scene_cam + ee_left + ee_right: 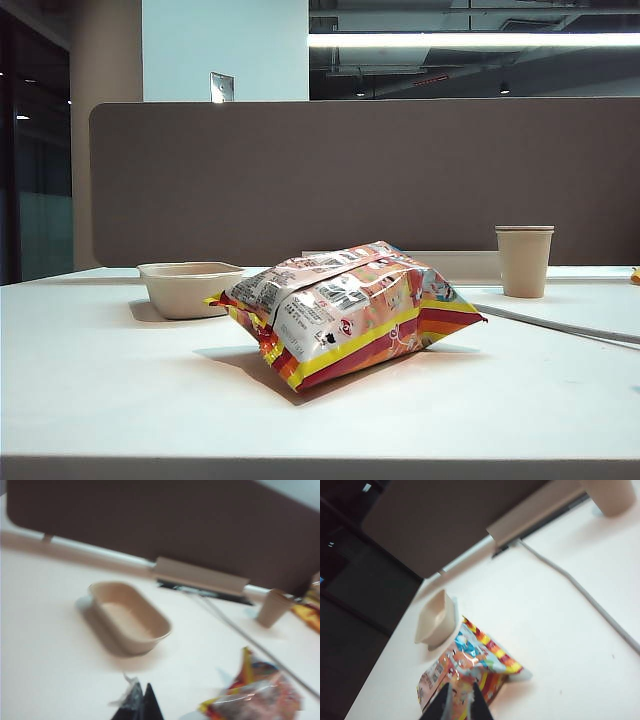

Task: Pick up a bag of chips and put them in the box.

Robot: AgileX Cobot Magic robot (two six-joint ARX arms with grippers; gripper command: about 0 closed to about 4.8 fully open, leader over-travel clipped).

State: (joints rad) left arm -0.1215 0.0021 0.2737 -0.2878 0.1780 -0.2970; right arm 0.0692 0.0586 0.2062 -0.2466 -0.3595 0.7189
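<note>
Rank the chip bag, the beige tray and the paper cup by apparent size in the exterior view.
1. bag of chips, largest, though nearest the camera
2. box
3. paper cup, smallest, farthest back

A beige paper cup [524, 261] stands on the white table [120, 390] before a brown partition [300, 180].

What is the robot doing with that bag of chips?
Nothing is holding it yet. The bag of chips lies on the white table, beside the empty box, with a paper cup farther back. The right gripper is held back from the bag, nearly shut. The left gripper is shut and empty, held up well short of the box.
</note>
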